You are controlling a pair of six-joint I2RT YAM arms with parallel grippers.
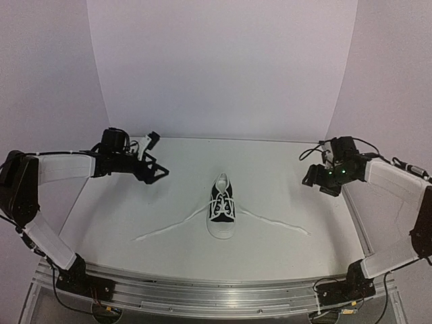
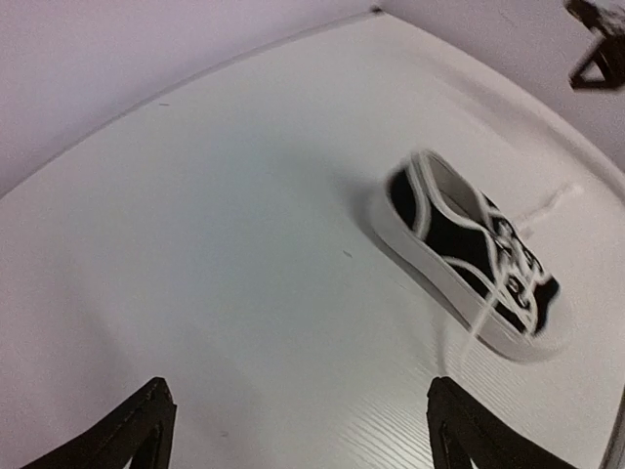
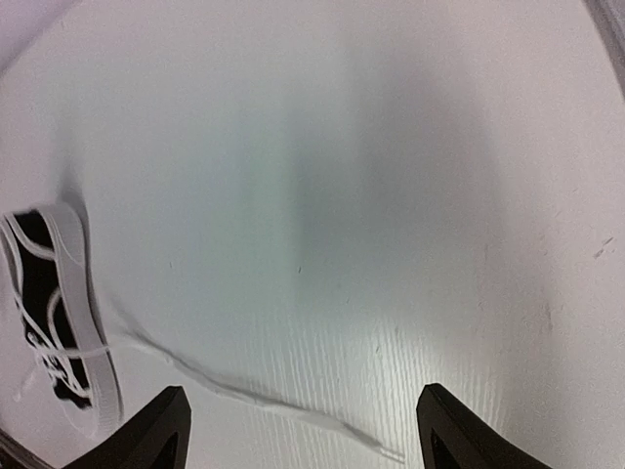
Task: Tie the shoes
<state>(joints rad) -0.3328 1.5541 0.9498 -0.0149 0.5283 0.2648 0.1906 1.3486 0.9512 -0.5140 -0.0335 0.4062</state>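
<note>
White table [image 1: 115,216] under a pale backdrop [image 1: 223,67]. Nearest, the left lace [image 1: 165,229] and right lace [image 1: 277,221] trail loose, splayed outward from the sneaker [image 1: 223,209], which stands at centre, toe near. Farther back, the left gripper [image 1: 156,158] and right gripper [image 1: 312,177] hover on either side, fingers spread, holding nothing. Each should probably pinch its own lace near the free end, approaching low, before crossing.

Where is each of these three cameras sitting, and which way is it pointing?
Top external: above and behind the arms, looking down on the table, left hand, right hand and sneaker.
Left wrist: on the left arm, facing the sneaker; its open fingers show at the bottom.
Right wrist: on the right arm, facing table and lace; its fingers show at the bottom.
All three share the sneaker.
</note>
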